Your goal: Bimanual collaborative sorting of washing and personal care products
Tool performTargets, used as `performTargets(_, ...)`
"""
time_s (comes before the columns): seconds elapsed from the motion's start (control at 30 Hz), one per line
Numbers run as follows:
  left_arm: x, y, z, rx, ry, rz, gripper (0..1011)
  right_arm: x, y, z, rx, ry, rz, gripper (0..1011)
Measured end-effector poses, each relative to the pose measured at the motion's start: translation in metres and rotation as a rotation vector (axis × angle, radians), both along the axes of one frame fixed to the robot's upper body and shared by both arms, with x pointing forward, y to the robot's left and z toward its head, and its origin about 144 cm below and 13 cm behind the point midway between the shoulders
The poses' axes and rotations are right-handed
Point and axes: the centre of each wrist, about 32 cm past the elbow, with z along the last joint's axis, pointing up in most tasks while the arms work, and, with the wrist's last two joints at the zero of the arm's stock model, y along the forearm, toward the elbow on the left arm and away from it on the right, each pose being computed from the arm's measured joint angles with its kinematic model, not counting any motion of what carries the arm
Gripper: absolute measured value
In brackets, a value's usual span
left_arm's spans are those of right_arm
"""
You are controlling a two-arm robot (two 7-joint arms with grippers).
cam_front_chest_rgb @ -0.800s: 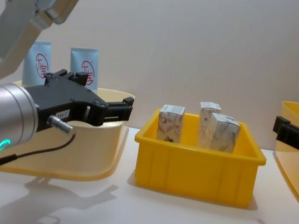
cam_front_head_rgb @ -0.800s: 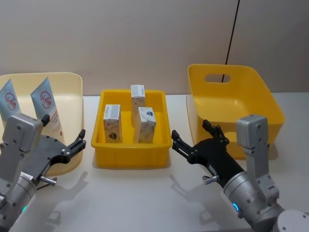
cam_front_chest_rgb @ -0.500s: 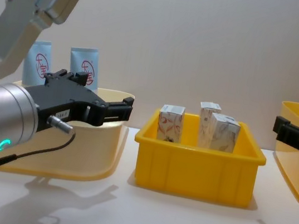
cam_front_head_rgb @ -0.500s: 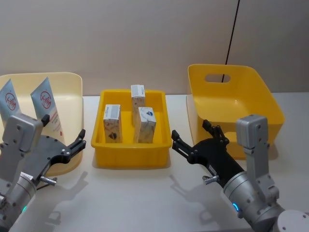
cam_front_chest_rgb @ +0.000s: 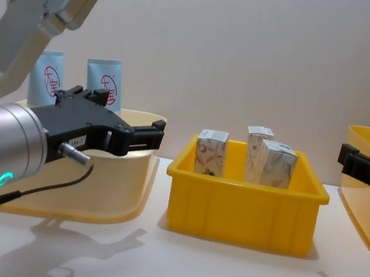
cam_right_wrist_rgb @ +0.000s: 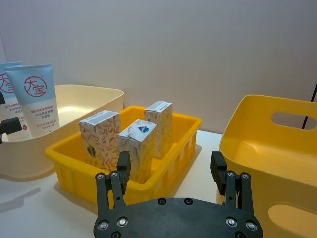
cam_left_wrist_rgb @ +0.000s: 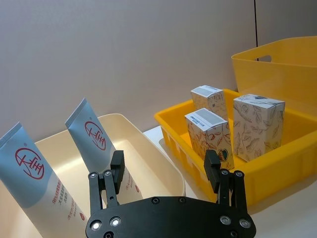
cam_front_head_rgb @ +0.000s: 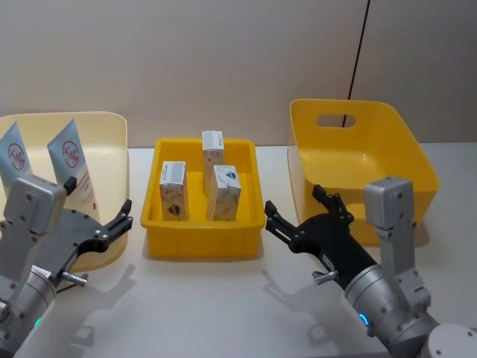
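three small white cartons stand upright in the shallow yellow tray [cam_front_head_rgb: 203, 242] at the centre of the head view. the orange-red carton [cam_front_head_rgb: 173, 190] is at the tray's left, the grey carton [cam_front_head_rgb: 224, 192] is at its front right, and the back carton [cam_front_head_rgb: 213, 153] stands just behind the grey one. two light-blue tubes, the left tube [cam_front_head_rgb: 15, 156] and the right tube [cam_front_head_rgb: 73, 168], lean upright inside the cream bin [cam_front_head_rgb: 112, 123] at the left edge of the frame.

the left gripper [cam_front_head_rgb: 99, 194] hangs at the lower left, in front of the cream bin. its fingers [cam_left_wrist_rgb: 117, 171] are spread wide and hold nothing; the tubes lie beyond the fingertips. the right gripper [cam_front_head_rgb: 292, 198] hangs over the desk [cam_front_head_rgb: 223, 298] at the lower right of centre, pointing at the gap between the tray and the deep yellow bin [cam_front_head_rgb: 402, 149] at the upper right. its fingers [cam_right_wrist_rgb: 218, 168] are also spread wide with nothing in them, and the cartons stand apart from them in the tray.
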Motion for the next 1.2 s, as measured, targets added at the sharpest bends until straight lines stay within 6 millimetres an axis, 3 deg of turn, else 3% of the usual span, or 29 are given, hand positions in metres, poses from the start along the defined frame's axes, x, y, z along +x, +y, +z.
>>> performTargets(1.2, 0.0, 0.0, 0.0, 0.0, 0.0, 0.0, 1004, 0.0, 0.0, 0.0, 0.0, 0.0, 0.0, 1001)
